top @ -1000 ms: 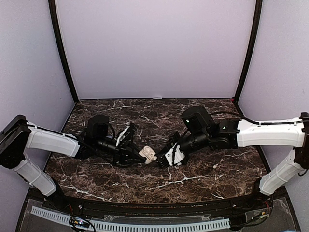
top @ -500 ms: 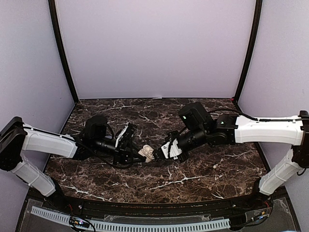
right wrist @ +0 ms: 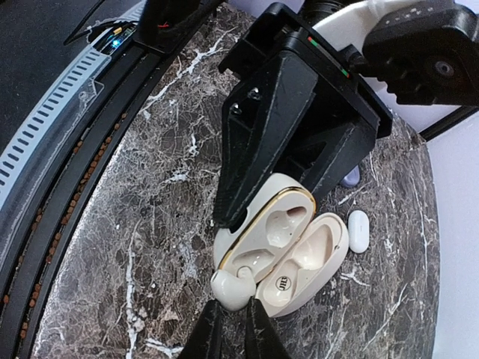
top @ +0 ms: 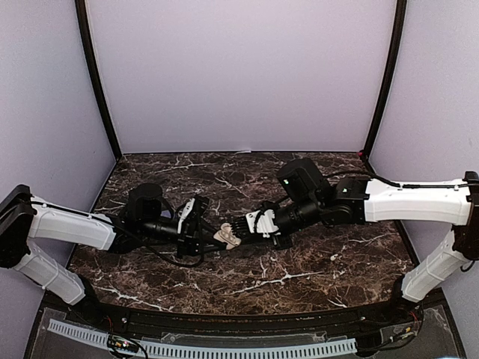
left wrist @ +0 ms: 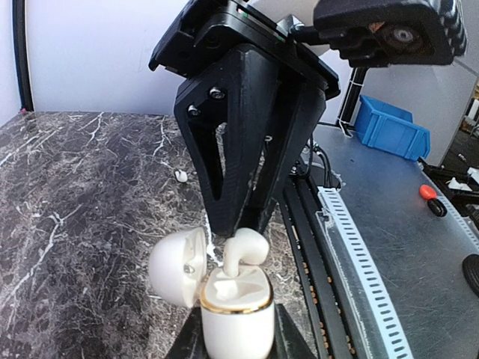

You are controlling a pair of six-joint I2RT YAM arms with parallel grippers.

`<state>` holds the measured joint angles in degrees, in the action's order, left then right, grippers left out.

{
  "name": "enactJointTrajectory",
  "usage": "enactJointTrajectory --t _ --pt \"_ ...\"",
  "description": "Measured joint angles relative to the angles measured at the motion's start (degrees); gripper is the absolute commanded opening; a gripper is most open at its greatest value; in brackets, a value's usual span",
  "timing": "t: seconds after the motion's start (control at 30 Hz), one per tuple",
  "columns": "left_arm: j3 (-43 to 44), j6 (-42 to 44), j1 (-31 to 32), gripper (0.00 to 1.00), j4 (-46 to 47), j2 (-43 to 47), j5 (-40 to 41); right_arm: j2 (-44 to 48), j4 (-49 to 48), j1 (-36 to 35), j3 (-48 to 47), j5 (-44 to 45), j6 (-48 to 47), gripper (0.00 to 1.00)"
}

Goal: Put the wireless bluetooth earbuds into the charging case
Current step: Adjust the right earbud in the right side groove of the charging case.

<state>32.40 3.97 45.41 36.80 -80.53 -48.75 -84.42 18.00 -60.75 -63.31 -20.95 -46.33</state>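
Note:
The cream charging case, gold-rimmed, stands upright in my left gripper, which is shut on its lower body. Its lid hangs open to the left. One cream earbud is pinched in my right gripper, its stem tip resting in the case's near socket; the other socket is bare. In the top view the two grippers meet at the case in the table's middle. A closed white case lies on the marble just beside the open lid.
A lavender piece peeks out behind the left gripper's body. A small white bit lies farther off on the marble. Past the table's near edge run a perforated rail, a blue bin and a red knob.
My right gripper has turned while staying at the open case. The left arm has drawn slightly left while still holding the case.

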Motion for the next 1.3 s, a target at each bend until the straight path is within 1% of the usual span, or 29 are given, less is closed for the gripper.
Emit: enactJointTrajectory --t 0.3,0.4,0.7,1.0,1.3 --pt "-3.0 5.2 1.9 0.06 3.6 1.9 5.1 0.2 -0.5 -0.5 0.2 1.3 7.8 0.12" --pt "-3.6 7.2 3.1 0.06 4.5 2.0 8.0 0.4 -1.1 -0.7 0.9 1.9 10.9 0.14" --pt "-3.9 13.2 5.7 0.06 6.4 2.0 17.7 1.6 -5.0 -1.1 3.0 6.0 20.9 0.13" --pt "-5.6 18.6 6.7 0.06 12.8 1.1 23.8 2.2 -10.3 -1.5 4.9 11.1 31.5 0.09" --pt "-6.3 22.9 7.8 0.06 20.7 -2.2 27.9 2.6 -15.0 -2.3 6.7 14.8 41.2 0.11"
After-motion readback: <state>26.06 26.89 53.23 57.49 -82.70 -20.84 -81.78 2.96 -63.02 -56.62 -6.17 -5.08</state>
